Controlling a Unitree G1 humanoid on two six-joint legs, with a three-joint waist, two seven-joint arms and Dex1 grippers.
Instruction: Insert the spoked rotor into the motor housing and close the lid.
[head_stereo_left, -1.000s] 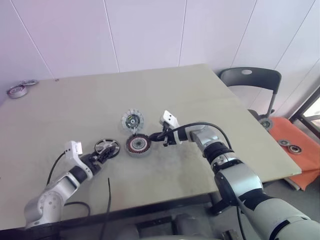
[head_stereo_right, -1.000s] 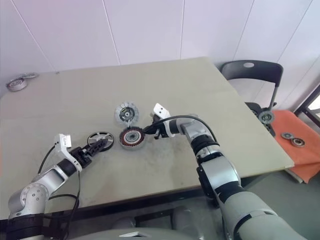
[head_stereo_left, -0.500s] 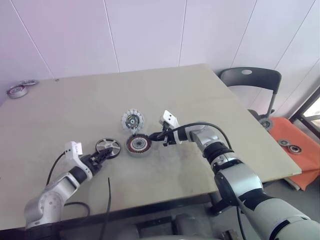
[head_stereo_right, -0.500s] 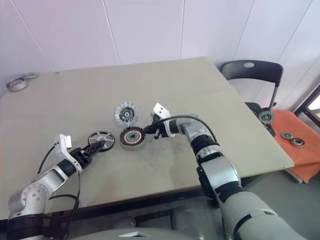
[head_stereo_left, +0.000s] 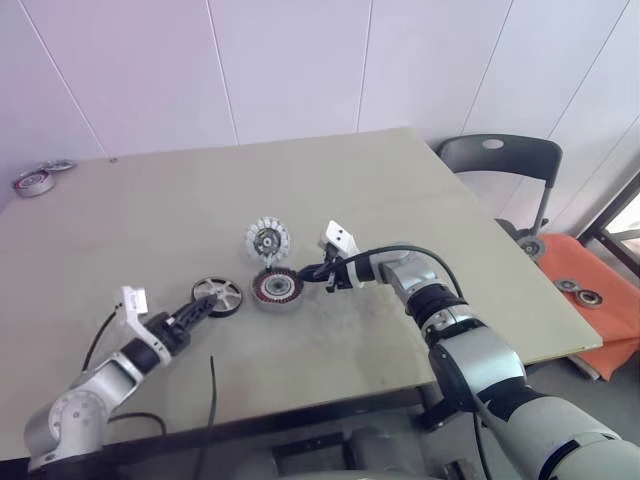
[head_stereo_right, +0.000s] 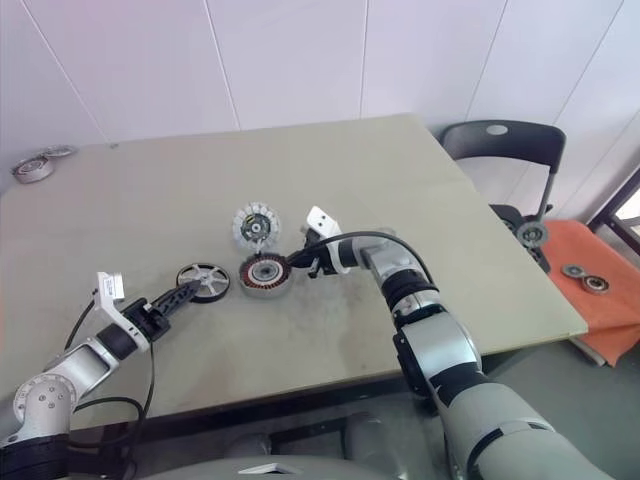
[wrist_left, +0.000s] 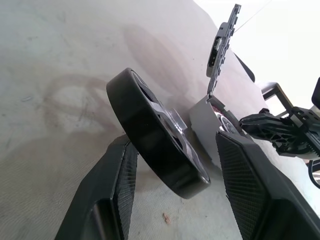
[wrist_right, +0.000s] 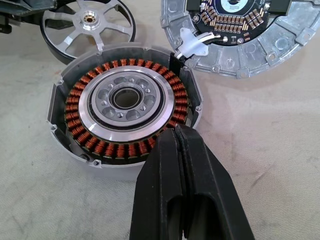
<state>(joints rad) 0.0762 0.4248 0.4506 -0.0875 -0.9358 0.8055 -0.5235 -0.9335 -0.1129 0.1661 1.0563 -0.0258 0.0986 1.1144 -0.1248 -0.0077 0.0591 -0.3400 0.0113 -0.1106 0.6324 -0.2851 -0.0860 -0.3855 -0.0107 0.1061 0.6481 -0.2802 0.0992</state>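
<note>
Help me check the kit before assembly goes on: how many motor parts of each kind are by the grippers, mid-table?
Spoked rotor: 1
Motor housing with copper windings: 1
Round lid with circuit board: 1
Total: 3

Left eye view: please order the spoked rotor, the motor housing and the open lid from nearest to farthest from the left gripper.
1. spoked rotor: at the fingertips of the left gripper, on its rim.
2. motor housing: just beyond the rotor, toward the right gripper.
3. open lid: behind the housing, farther up the table.
</note>
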